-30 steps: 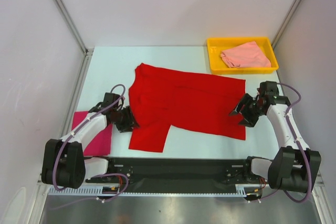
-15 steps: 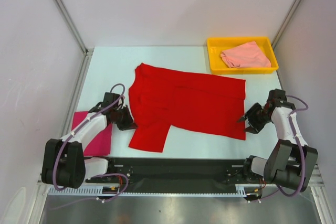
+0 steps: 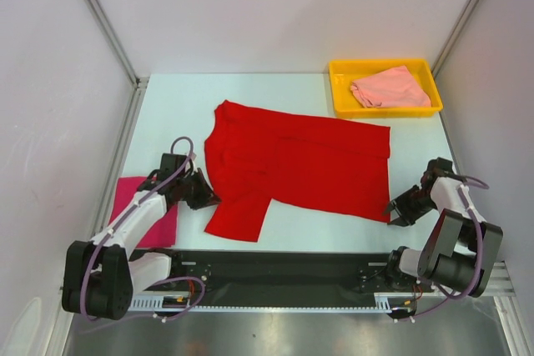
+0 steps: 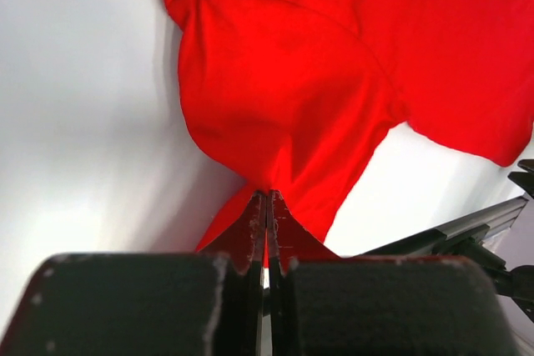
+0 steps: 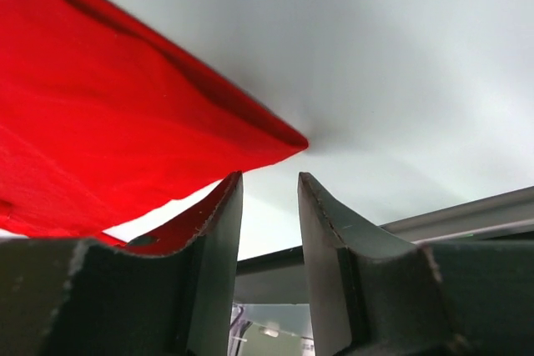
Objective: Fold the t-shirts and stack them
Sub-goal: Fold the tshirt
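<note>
The bright red t-shirt (image 3: 292, 164) lies spread flat across the middle of the table. My left gripper (image 3: 203, 196) is shut on its near left edge, by the sleeve (image 4: 275, 106). My right gripper (image 3: 393, 211) is open and low, just off the shirt's near right corner (image 5: 284, 143), which sits a little past the fingertips, not between them. The magenta pink t-shirt (image 3: 133, 206) lies folded at the near left, partly under my left arm. The pale salmon pink t-shirt (image 3: 388, 87) lies in the yellow tray (image 3: 342, 97).
The yellow tray stands at the back right corner. White walls close in the table on three sides. The black rail (image 3: 284, 268) with the arm bases runs along the near edge.
My right gripper has moved toward the near edge, down to the shirt's near right corner. My left gripper has closed on the cloth.
</note>
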`<state>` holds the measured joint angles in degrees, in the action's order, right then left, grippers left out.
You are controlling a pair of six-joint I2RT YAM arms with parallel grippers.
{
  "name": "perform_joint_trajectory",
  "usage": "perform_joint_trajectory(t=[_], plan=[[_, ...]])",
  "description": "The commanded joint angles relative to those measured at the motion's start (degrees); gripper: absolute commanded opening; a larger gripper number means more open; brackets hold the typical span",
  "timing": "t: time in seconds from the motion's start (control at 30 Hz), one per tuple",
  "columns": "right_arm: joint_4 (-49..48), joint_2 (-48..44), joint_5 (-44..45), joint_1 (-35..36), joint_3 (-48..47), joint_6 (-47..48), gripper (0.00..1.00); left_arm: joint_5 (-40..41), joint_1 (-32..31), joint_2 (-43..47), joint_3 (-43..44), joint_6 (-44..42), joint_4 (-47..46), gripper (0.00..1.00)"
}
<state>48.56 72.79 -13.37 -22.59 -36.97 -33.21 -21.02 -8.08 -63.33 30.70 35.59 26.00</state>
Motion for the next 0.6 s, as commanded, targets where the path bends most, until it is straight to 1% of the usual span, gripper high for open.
perform_joint_trajectory(t=[0.0, 0.1, 0.2, 0.33, 0.43, 0.47, 0.53, 0.57], plan=[[-1.2, -1.2, 2.3, 0.0, 1.1, -1.6, 0.39, -1.0, 0.3, 1.5, 0.5, 1.1, -0.2, 0.00], [-3.2, -0.7, 3.4, -0.2, 2.0, -2.2, 0.39, -1.0, 0.3, 1.8, 0.3, 1.4, -0.3, 0.00], [-5.4, 3.0, 2.6, 0.0, 2.0, -2.8, 0.39, -1.2, 0.3, 2.2, 0.5, 1.5, 0.2, 0.00], [-6.6, 5.5, 3.3, 0.2, 1.8, -2.4, 0.39, -1.0, 0.3, 2.9, 0.2, 2.0, 0.4, 0.00], [-6.9, 6.0, 4.0, 0.1, 2.3, -2.1, 0.36, -0.4, 0.3, 4.0, -0.5, 2.5, 0.3, 0.00], [-6.9, 6.0, 4.0, 0.3, 2.3, -2.1, 0.28, -0.3, 0.3, 4.7, -0.7, 2.7, 0.3, 0.00], [-6.4, 5.8, 4.0, 0.7, 2.1, -2.2, 0.17, -0.1, 0.3, 5.6, -1.1, 2.8, 0.3, 0.00], [-6.1, 5.3, 3.9, 1.6, 1.9, -2.2, 0.06, -0.1, 0.3, 5.9, -1.3, 2.7, 0.3, 0.00]])
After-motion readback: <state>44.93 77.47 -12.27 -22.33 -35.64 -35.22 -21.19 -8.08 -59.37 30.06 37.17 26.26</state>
